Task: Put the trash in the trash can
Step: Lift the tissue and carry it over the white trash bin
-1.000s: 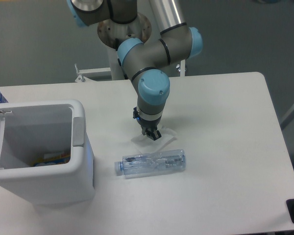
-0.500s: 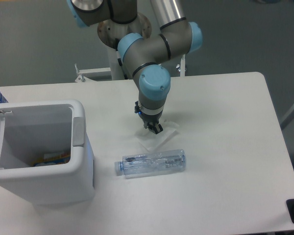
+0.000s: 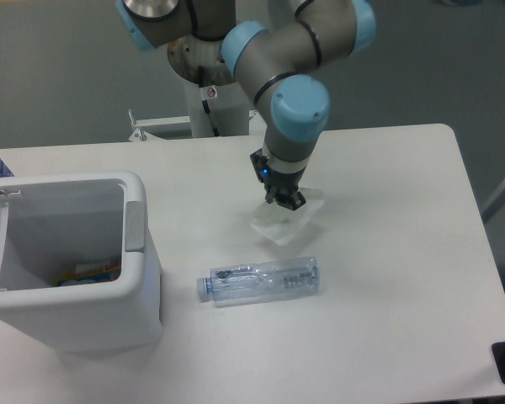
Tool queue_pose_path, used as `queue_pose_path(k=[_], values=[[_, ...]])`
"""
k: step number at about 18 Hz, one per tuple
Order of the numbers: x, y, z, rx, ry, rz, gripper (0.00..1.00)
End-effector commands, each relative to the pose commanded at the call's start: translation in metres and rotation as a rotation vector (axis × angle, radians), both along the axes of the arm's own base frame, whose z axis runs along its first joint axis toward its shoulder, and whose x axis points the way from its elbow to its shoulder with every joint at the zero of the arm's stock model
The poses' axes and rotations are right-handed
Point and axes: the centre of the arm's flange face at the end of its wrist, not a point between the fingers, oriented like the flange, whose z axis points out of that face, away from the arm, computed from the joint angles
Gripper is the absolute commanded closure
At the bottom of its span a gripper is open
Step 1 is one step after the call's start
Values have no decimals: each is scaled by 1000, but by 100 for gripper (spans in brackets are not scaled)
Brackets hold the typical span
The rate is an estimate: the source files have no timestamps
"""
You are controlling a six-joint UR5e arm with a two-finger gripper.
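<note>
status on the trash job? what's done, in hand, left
Done: some colourful items already lie in the trash can. In hand: the gripper holds a clear plastic piece lifted off the table. Left: binning it, then the bottle lying on the table.

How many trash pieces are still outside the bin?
2: the bottle lying on the table, and a clear wrapper hanging from the claw. Others may be hidden.

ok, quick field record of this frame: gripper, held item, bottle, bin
gripper: two-finger gripper, shut on clear plastic sheet
held item: clear crinkled plastic sheet, hanging from the gripper above the white table
bottle: clear crushed plastic bottle with pale blue cap, lying on its side on table, untouched
bin: white boxy plastic trash can, left of bottle, open, some items inside
</note>
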Motion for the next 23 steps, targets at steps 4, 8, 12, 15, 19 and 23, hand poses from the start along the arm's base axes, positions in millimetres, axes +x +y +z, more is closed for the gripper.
queue_pose_path(k=[4,8,12,15,19,23], values=[[-17,4,30,118,-17,71,100],[-25,10,54,204,-43,174,100],[-22,28,86,278,-81,318,100],[-13,46,116,417,-143,418,100],[8,65,158,569,-201,531,100],[37,78,184,605,-210,546,100]])
